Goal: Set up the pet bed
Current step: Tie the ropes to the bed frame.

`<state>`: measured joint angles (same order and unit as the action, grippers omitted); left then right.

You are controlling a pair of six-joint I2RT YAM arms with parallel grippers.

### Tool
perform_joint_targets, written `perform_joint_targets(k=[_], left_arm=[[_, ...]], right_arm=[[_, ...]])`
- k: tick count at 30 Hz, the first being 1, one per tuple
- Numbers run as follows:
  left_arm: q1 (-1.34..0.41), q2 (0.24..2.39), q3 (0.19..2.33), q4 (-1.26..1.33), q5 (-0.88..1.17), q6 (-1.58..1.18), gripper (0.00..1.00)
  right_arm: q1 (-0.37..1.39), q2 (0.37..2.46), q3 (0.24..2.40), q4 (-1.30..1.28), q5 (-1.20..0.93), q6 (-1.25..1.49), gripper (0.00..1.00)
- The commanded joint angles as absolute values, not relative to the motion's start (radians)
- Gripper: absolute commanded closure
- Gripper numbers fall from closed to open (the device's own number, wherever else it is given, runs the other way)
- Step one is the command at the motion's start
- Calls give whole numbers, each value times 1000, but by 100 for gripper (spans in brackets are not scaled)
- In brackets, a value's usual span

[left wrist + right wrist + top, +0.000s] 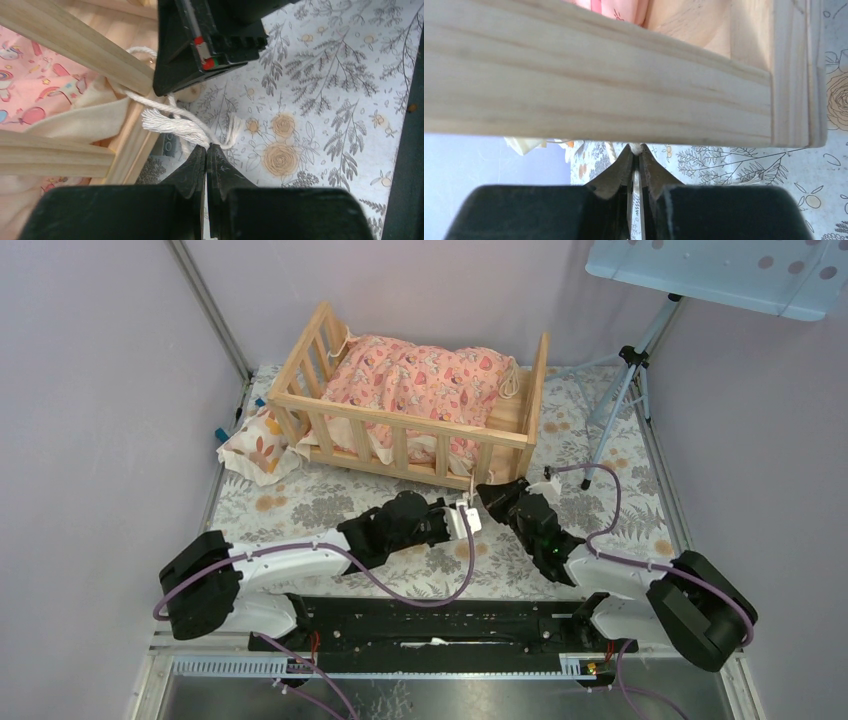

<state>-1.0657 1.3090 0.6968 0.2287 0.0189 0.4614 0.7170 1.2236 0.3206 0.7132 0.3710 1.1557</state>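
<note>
The large light natural-wood pet bed point(400, 419), a crib-like frame with low slatted rails, stands toward the far side of the counter point(330, 502), which is covered by a pale cloth printed with grey leaves and beige flowers. A pink patterned cushion with a cream ruffle point(420, 380) lies inside the bed, bunched higher at its right end. A small cream pillow with orange leaf prints point(255, 446) lies on the counter just beside the bed's left front corner, touching or nearly touching the frame. Both arms reach in to the bed's right front corner, where their tips come close together. The left hand point(206, 148) is closed tight on a white twisted cotton cord point(170, 123), pinching it just past its frayed, tassel-like end. From there the cord runs up to the last wooden slat before the corner and loops at it. The right hand point(636, 149) sits directly under the bed's near rail, which fills most of the right wrist view. Its fingers are drawn in to a thin slit with a pale strand caught between the tips, so it appears to grip the same cord. In the left wrist view its black tip presses down where the cord meets the slat. Purple cables point(410, 596) trail from both arms. A metal tripod point(625, 390) stands at the counter's right edge, beneath a light blue dotted panel point(720, 275).
</note>
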Motion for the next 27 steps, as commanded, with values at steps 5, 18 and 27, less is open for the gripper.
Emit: perform_joint_targets(k=[5, 18, 27], left_arm=[[-1027, 1361, 830, 252, 92, 447, 100], [-1014, 1495, 967, 212, 131, 470, 100], [-1003, 1544, 987, 257, 72, 451, 100]], right_arm=[[708, 1085, 289, 627, 437, 1011, 94], [709, 933, 266, 591, 381, 863, 95], [709, 894, 256, 589, 341, 859, 95]])
